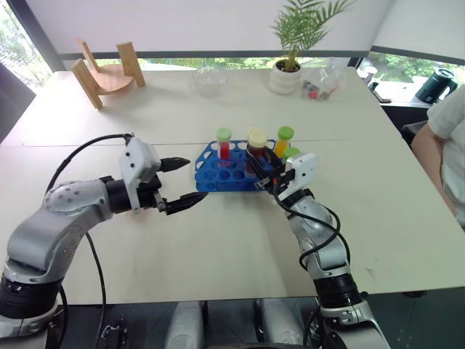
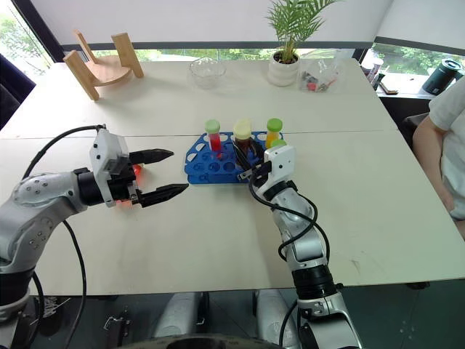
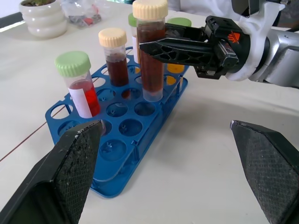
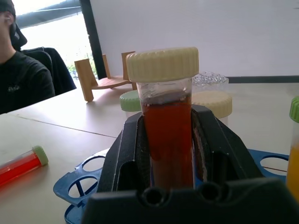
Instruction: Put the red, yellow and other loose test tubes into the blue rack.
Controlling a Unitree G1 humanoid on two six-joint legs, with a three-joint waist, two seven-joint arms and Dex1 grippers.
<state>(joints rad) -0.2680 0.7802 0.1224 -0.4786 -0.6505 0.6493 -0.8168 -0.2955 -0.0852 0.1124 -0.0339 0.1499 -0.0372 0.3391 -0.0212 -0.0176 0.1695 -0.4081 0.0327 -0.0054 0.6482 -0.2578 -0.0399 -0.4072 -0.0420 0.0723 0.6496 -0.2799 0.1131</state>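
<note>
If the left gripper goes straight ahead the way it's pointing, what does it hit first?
Probably the blue rack: the open left gripper points at its near edge, with the tubes standing just behind, though depth is uncertain.

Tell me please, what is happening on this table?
The robot is filling the blue rack with test tubes. Its right pincer is shut on a cream-capped tube of dark red liquid, upright with its bottom above the rack. The left pincer waits open nearby. A red tube lies loose on the table.

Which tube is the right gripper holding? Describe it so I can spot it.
Find the blue rack mid-table. At its right end the right gripper clamps an upright tube over a hole. It is the dark red-brown one with the cream cap, taller than its neighbours.
</note>
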